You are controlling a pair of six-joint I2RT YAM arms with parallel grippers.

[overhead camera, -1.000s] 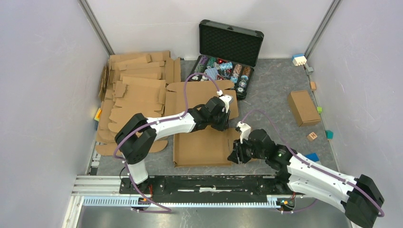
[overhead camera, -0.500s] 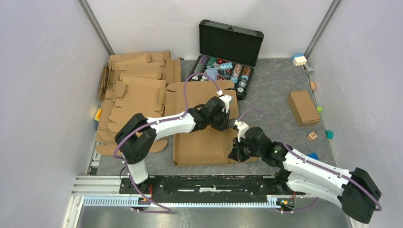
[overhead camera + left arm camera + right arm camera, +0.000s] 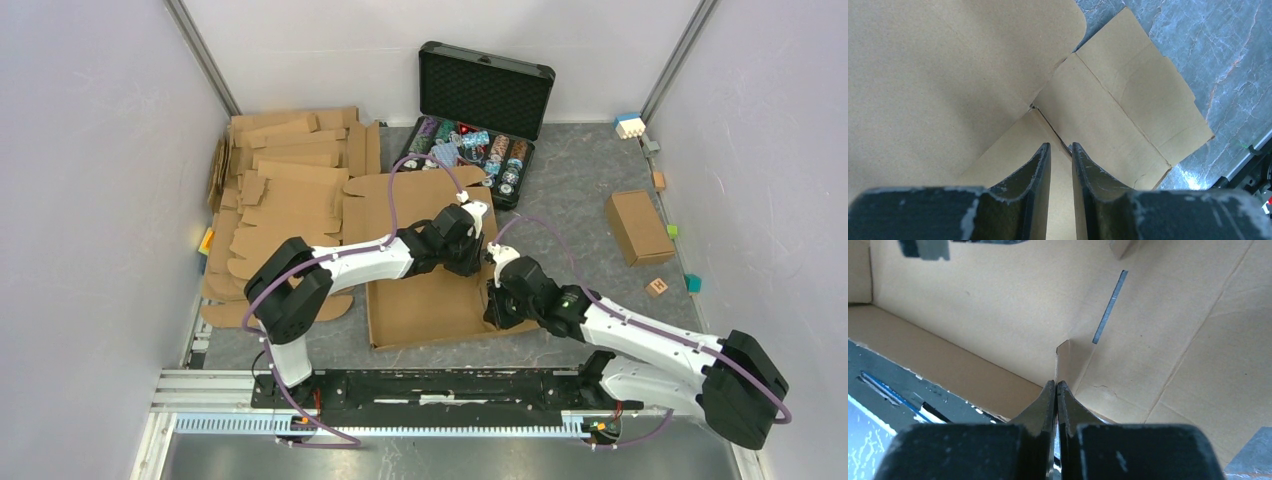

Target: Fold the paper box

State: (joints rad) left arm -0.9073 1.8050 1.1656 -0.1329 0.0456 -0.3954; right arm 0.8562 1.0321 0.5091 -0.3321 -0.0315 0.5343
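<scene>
Top view: box [image 3: 425,300] lies half-formed on the near side of the case [image 3: 480,90], its far flap just beside the case's tray. My left claw [image 3: 472,262] is down on the box's middle-right part. My right claw [image 3: 492,300] is at the box's right edge, farther from the case. The two wrists are near each other. Risk: if either swings toward the other they collide. Risk: if I pull with the right while the left presses, the sheet skews or slides away from the case.

Left wrist: left claw [image 3: 1060,146] is narrow, a slim gap between the fingers, and a cardboard edge runs up into that gap. I cannot tell whether it is pinched or only straddled. A side flap [image 3: 1128,110] lies flat beyond. Risk: if nothing is pinched, this panel pops back flat once I lift.

Right wrist: right claw [image 3: 1056,384] is closed tight on the thin edge of a small upright tab [image 3: 1064,357] inside the box [image 3: 973,305]; a slot [image 3: 1109,307] sits just past it. The grip looks like a bare tip-hold. Risk: the tab slips out, tears at its crease, or bends the wrong way if I twist too hard. Risk: I miss the slot and crush the tab.
</scene>
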